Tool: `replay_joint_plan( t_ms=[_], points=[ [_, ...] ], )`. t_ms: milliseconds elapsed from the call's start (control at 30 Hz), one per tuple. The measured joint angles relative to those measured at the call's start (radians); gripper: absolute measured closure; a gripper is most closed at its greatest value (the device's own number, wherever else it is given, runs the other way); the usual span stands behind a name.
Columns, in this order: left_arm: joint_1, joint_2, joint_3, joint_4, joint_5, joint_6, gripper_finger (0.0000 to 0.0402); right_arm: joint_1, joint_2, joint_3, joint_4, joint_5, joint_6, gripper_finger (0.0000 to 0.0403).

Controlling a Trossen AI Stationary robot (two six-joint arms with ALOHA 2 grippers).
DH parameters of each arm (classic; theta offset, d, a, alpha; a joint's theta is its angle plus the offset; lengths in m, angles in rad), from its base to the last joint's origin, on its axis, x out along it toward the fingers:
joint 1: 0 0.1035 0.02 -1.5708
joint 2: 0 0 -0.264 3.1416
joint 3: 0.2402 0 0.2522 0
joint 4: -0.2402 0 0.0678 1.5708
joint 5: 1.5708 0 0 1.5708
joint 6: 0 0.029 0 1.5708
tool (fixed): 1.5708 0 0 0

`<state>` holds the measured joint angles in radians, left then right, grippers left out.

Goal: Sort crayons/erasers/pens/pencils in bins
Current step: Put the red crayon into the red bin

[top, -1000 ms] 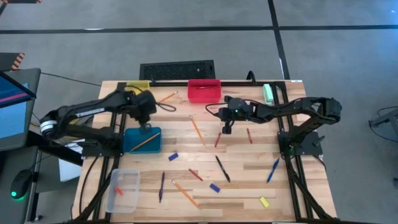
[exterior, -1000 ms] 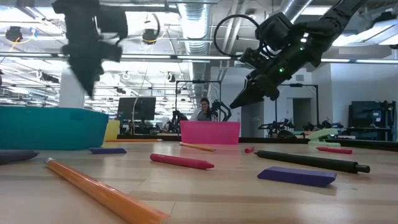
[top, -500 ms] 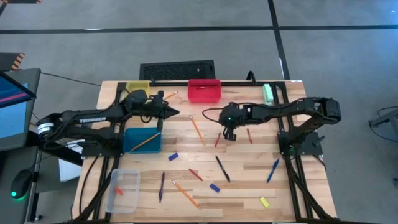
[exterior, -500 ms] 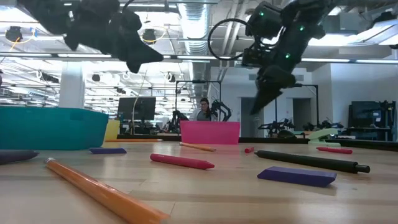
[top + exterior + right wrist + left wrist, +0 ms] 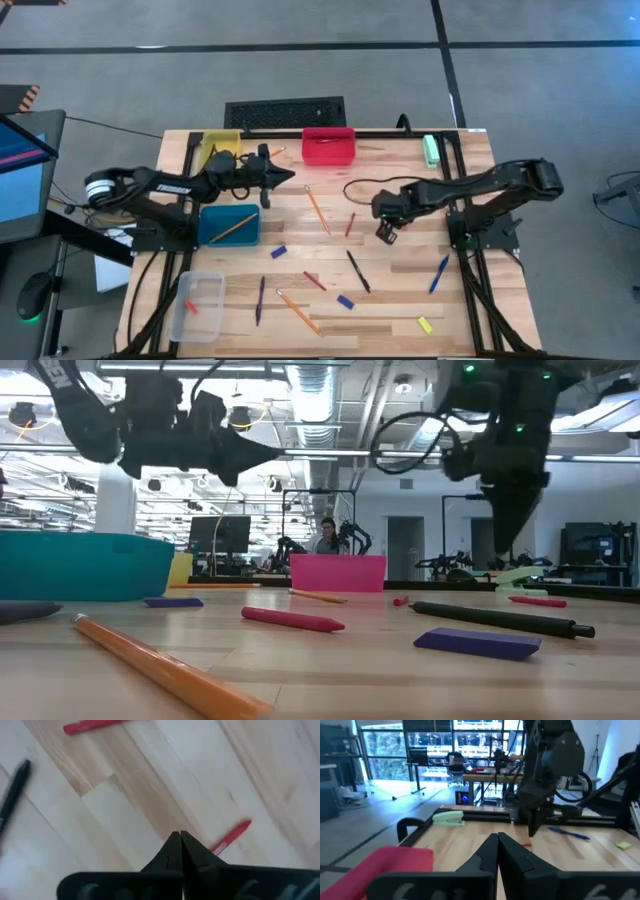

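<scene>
Both grippers are shut and hold nothing. My left gripper [image 5: 287, 175] hangs level past the far edge of the teal bin [image 5: 228, 225], which holds one orange pencil, and points toward the table's right. My right gripper [image 5: 385, 233] points down above the table's middle right, over a red crayon [image 5: 231, 837]. A second crayon [image 5: 350, 224] and a pencil [image 5: 316, 208] lie between the arms. A black pen [image 5: 357, 271], a purple pen [image 5: 260, 298], a blue pen [image 5: 439, 273] and blue erasers [image 5: 278, 252] lie nearer the front.
A yellow bin [image 5: 222, 142] and a red bin [image 5: 328, 145] stand at the far edge, and a clear bin [image 5: 197, 305] sits at the near left. A green object [image 5: 431, 150] lies far right. A yellow eraser [image 5: 424, 324] and another pencil [image 5: 298, 312] lie near the front.
My left gripper has swung up from pointing down over the teal bin to level, pointing toward the table's right, and has moved a little toward the right. My right gripper has moved toward the table's near right and tipped to point straight down. Both have stayed shut.
</scene>
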<state>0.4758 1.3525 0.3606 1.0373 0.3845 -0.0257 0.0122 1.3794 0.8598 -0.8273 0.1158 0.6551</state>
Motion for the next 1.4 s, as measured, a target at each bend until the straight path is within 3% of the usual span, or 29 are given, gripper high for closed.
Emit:
replay_joint_plan(
  t_ms=[200, 367, 767, 1033, 1167, 1400],
  points=[
    [0.01, 0.105, 0.0, 0.092, 0.03, -0.028, 0.0401, -0.006, -0.091, -0.034, -0.088, -0.006, 0.24, 0.0394],
    [0.006, 0.123, 0.0, 0.088, 0.027, -0.027, 0.0401, -0.03, -0.101, -0.072, -0.092, -0.012, 0.353, 0.0373],
    [-0.026, 0.122, 0.0, 0.095, 0.03, 0.004, 0.0401, -0.082, -0.061, -0.159, 0.022, -0.005, 0.472, 0.0271],
    [-0.03, 0.121, 0.0, 0.096, 0.05, -0.07, 0.0401, -0.077, -0.016, -0.163, 0.009, -0.012, 0.509, 0.0207],
    [-0.032, 0.121, 0.0, 0.097, 0.058, -0.066, 0.0401, -0.09, -0.016, -0.163, 0.012, -0.007, 0.546, 0.0209],
    [-0.046, 0.121, 0.0, 0.085, 0.056, -0.056, 0.0401, -0.107, -0.016, -0.163, 0.012, 0.012, 0.571, 0.0269]
  ],
)
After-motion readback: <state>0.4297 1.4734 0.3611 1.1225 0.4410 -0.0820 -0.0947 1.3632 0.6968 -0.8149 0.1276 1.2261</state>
